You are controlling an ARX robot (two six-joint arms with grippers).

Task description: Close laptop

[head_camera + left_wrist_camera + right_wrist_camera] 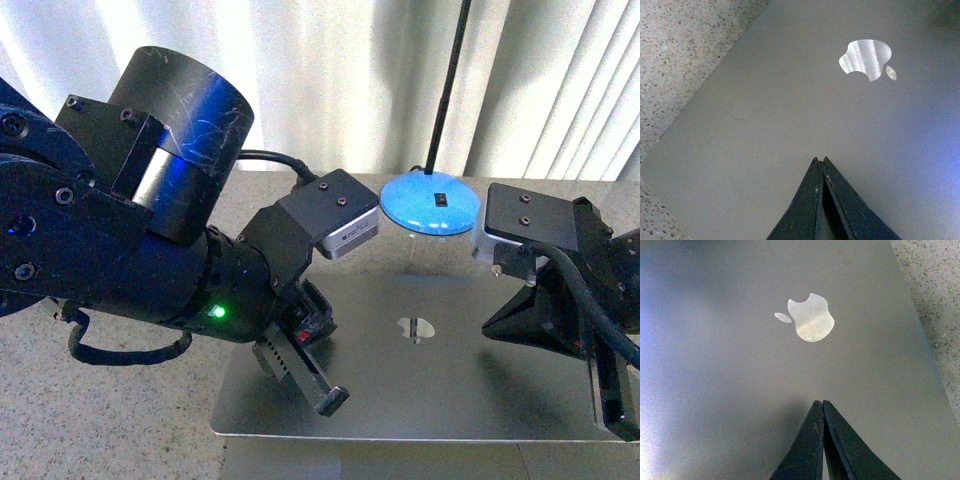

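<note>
Front view: laptop [430, 385] lid, cannot tell if fully closed.

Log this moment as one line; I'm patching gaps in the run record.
laptop: lid logo up | left gripper: shut, over lid | right gripper: shut, over lid | fully closed: cannot tell
</note>
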